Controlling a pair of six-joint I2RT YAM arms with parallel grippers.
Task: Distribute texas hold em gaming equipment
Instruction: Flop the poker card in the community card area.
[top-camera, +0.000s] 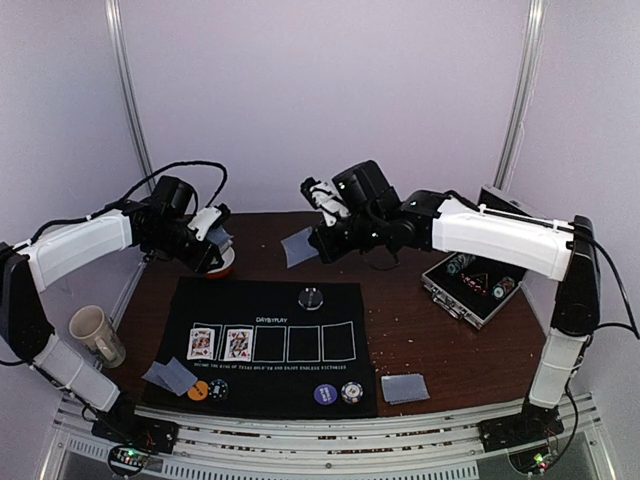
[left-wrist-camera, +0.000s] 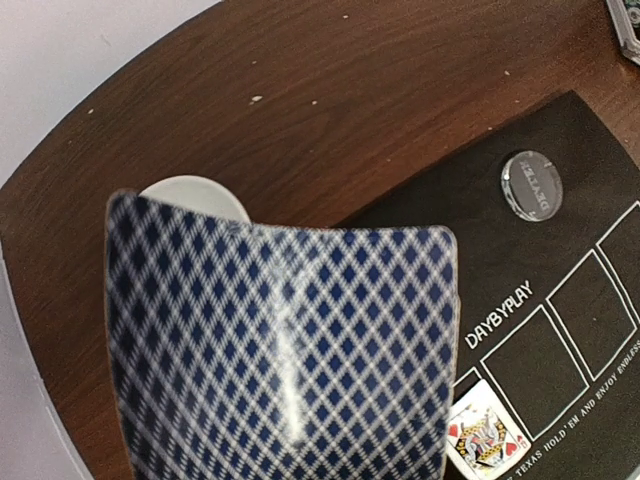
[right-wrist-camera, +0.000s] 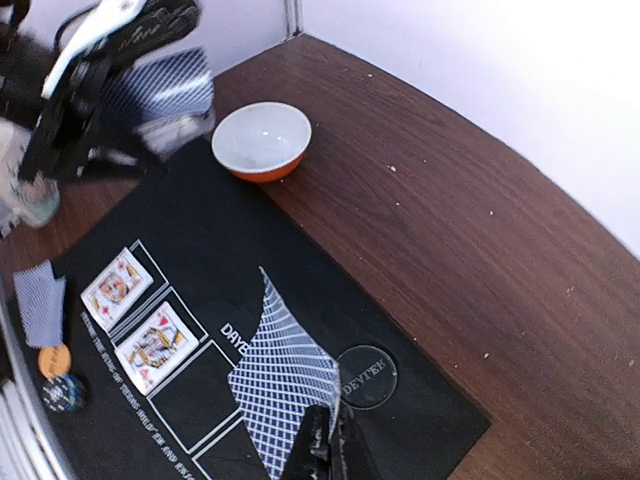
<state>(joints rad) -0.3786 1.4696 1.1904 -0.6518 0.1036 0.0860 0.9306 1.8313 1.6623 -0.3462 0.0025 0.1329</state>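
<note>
Right wrist view: one blue-backed card (right-wrist-camera: 280, 372) is pinched tight in the right gripper (right-wrist-camera: 328, 418), above the black mat (right-wrist-camera: 230, 250) that says DAYBYPLAY, near the clear disc (right-wrist-camera: 367, 375) marked DEALER. At the far left, the left gripper (top-camera: 214, 241) grips more cards (left-wrist-camera: 280, 350) near the white bowl (right-wrist-camera: 262, 140).

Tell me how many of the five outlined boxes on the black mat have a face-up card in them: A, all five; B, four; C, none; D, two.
D: the first face-up card lies in the leftmost box and the second face-up card in the next one, while the other three boxes on the black mat hold no card.
</note>
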